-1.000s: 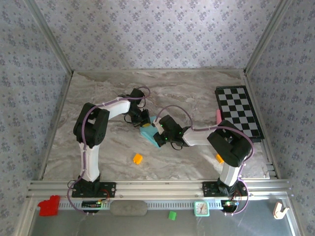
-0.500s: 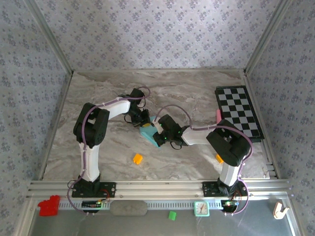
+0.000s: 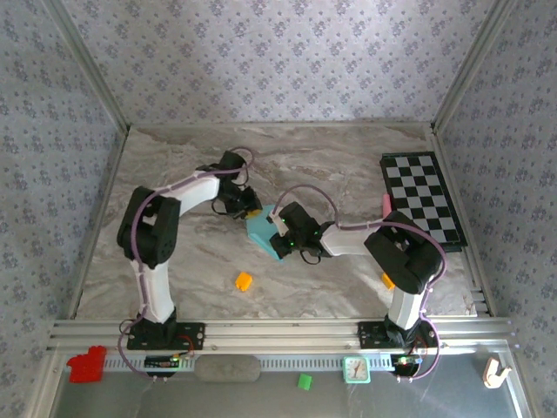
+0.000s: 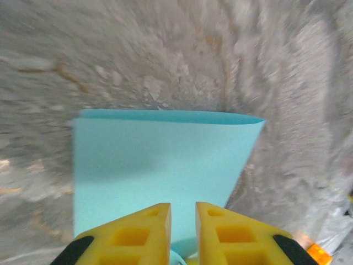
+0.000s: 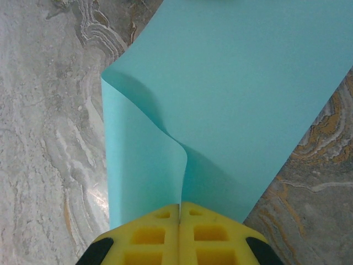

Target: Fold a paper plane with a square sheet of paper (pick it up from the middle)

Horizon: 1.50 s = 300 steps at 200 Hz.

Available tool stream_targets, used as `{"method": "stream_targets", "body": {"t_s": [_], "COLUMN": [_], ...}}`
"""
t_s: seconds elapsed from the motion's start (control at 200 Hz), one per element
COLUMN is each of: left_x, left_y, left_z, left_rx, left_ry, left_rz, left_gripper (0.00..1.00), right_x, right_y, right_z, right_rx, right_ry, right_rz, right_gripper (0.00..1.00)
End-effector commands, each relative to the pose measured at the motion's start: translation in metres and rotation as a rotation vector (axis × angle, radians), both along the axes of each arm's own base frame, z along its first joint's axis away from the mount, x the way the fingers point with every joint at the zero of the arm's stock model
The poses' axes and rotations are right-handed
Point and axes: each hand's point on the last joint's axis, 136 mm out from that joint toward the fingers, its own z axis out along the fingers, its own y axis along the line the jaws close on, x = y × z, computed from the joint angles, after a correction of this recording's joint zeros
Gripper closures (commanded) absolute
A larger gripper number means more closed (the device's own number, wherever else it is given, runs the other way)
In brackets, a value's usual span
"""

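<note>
Biggest worry for me is the right gripper [image 5: 180, 210]: it's clamped fully closed on the near edge of the teal paper [image 5: 231, 83], and the paper bunches up into a soft ridge right where it goes into the jaws. If that arm drags or twists from here, I reckon you get a stray crease, or the thin sheet just tears at the pinch. Second risk is the left gripper [image 4: 183, 212]. Its jaws stand a crack apart with nothing clearly pinched, so nothing on that side pins the fold and the paper could slide or spring open. The paper itself lies folded over in the middle of the counter [image 3: 331, 165], between the two grippers, which sit close together, so a bump between them looks possible too. Pose-wise, the left arm has its elbow up and out to the left, forearm reaching in to the paper's far-left edge. The right arm is bent at the right, forearm running low and leftward to the paper.
</note>
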Motion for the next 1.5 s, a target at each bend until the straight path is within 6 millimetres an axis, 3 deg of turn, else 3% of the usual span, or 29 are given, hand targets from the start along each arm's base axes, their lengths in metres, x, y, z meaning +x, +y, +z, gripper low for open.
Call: {"method": "stream_targets", "body": {"t_s": [0.0, 0.175, 0.51, 0.81, 1.494], "left_x": [0.004, -0.016, -0.066, -0.073, -0.085], "left_y": [0.013, 0.009, -0.015, -0.026, -0.013], "left_z": [0.026, 0.038, 0.018, -0.002, -0.032], "left_rx": [-0.073, -0.185, -0.272, -0.272, -0.166], "left_ry": [-0.041, -0.053, 0.022, 0.054, 0.085], "left_rz": [0.102, 0.149, 0.143, 0.117, 0.104], "left_gripper": [0.77, 0.76, 0.84, 0.88, 0.89], "right_x": [-0.003, -0.002, 0.0, 0.001, 0.0], "right_y": [-0.007, -0.005, -0.006, -0.006, -0.008], "right_z": [-0.015, -0.015, -0.019, -0.02, -0.023], "right_rx": [-0.038, -0.027, -0.042, -0.044, -0.059], "right_ry": [0.073, 0.111, 0.154, 0.164, 0.176], "right_rz": [-0.04, -0.067, -0.099, -0.102, -0.099], "right_gripper": [0.98, 0.98, 0.98, 0.98, 0.98]}}
